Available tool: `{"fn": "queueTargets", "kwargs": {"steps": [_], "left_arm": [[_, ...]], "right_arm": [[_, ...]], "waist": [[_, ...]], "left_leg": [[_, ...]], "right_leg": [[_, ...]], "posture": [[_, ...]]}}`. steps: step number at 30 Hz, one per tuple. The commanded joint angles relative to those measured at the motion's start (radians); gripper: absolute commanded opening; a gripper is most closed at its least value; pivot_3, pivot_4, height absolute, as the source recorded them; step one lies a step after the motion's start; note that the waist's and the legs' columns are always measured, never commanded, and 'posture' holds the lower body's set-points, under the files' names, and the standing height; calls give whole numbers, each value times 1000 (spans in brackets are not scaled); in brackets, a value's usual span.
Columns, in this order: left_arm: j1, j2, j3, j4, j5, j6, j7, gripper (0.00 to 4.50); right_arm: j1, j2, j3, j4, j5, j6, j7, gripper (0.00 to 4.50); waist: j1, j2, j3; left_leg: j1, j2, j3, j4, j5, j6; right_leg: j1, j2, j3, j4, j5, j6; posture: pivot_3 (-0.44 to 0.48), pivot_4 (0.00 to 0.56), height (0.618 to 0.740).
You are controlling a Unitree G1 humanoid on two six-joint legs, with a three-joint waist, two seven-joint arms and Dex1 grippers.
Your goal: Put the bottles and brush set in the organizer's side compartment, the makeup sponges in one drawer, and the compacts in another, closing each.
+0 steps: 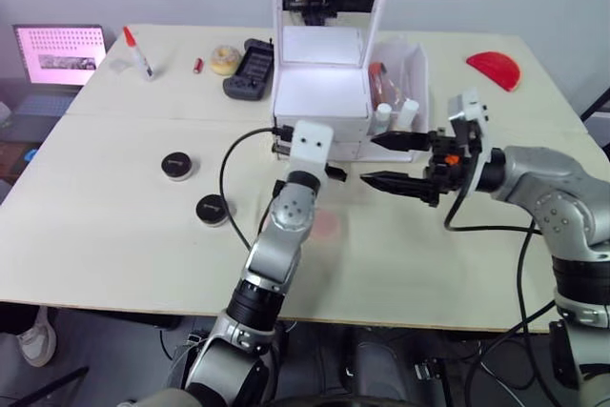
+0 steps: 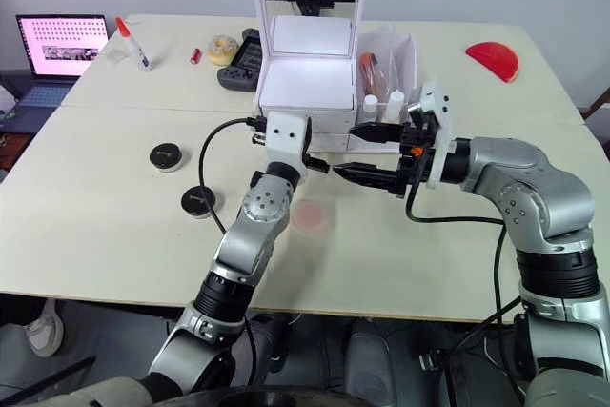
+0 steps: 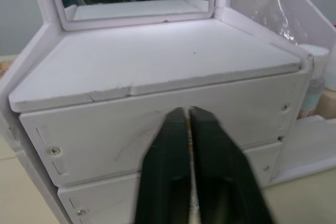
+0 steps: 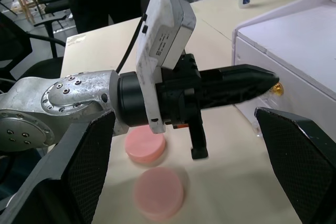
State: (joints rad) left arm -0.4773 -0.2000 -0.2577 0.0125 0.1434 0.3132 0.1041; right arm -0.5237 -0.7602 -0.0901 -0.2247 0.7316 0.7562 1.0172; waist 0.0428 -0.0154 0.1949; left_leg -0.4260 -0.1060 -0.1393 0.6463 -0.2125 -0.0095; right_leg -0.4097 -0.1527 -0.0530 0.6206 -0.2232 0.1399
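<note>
- The left gripper [image 4: 262, 80] has its black fingers pressed together, empty, tips at the gold knob [image 4: 276, 88] of a shallow white drawer [image 3: 157, 129] in the white plastic mirrored organizer [image 1: 319, 92].
- The right gripper [image 1: 381, 159] hangs spread wide, empty, just beside the drawer fronts.
- Two flat round pink makeup sponges [image 4: 144, 144] lie on the pale desk [image 1: 114, 235] under the left arm.
- Two small round black compacts [image 1: 177, 165] sit well left.

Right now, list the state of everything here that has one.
Drawers: both shut.
Left gripper: shut, tips at a drawer knob.
Right gripper: open, holding nothing.
Side compartment: bottles standing inside.
Sponges: two, on the table.
Compacts: two, on the table, lids closed.
Laptop: screen on.
</note>
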Motion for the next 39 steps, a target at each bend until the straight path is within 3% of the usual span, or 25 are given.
{"fn": "queueTargets", "kwargs": {"steps": [1,14,17,22,39], "left_arm": [[-10,-14,-11,-15,6,-9,-8,23],[22,-1,-12,-85,5,13,-41,23],[33,-1,-12,-107,1,17,-49,862],[21,-1,-7,-86,18,34,-34,3312],[-22,-10,28,14,2,22,-22,3312]], "right_arm": [[-11,-4,-35,-33,23,-6,-3,4500],[-4,1,-30,-31,16,-7,-7,4500],[-2,0,-28,-29,13,-10,-7,4500],[0,1,-26,-30,13,-9,-7,4500],[8,-3,-36,-38,14,-8,-22,4500]], "waist": [[-1,0,0],[-2,0,0],[-2,0,0],[-2,0,0],[-2,0,0]], "left_leg": [[0,0,0,0,0,0],[0,0,0,0,0,0],[0,0,0,0,0,0],[0,0,0,0,0,0],[0,0,0,0,0,0]], "right_leg": [[0,0,0,0,0,1],[0,0,0,-1,1,0],[0,0,0,-1,1,0],[0,0,0,-1,1,0],[0,1,0,-1,1,1]], "posture": [[0,150,737],[0,150,737],[0,150,737],[0,150,737],[0,150,737]]}}
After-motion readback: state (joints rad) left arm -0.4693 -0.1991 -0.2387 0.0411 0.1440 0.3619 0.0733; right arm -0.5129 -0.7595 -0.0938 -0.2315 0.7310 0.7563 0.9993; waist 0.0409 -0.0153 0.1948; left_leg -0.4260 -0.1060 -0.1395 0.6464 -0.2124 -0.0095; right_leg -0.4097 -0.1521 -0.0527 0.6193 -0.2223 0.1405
